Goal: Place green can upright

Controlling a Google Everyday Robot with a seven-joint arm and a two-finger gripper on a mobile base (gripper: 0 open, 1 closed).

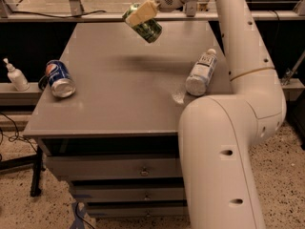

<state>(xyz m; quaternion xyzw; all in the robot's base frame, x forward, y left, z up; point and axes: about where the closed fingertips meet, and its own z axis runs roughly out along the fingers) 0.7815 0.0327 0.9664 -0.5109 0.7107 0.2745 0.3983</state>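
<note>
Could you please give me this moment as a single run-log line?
tool: shut on green can | can: tilted, aloft above table rear | upright placement: not yet done

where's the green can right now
In the camera view the green can hangs tilted in the hand, in the air over the far part of the table, up-left of the white bottle and right of the Pepsi can.

Your gripper [141,14], above the matt grey tabletop [119,94], clamps the glossy metal green can [149,30]; to the lower right of the jaws in the camera view lies a smooth plastic bottle [200,73].
</note>
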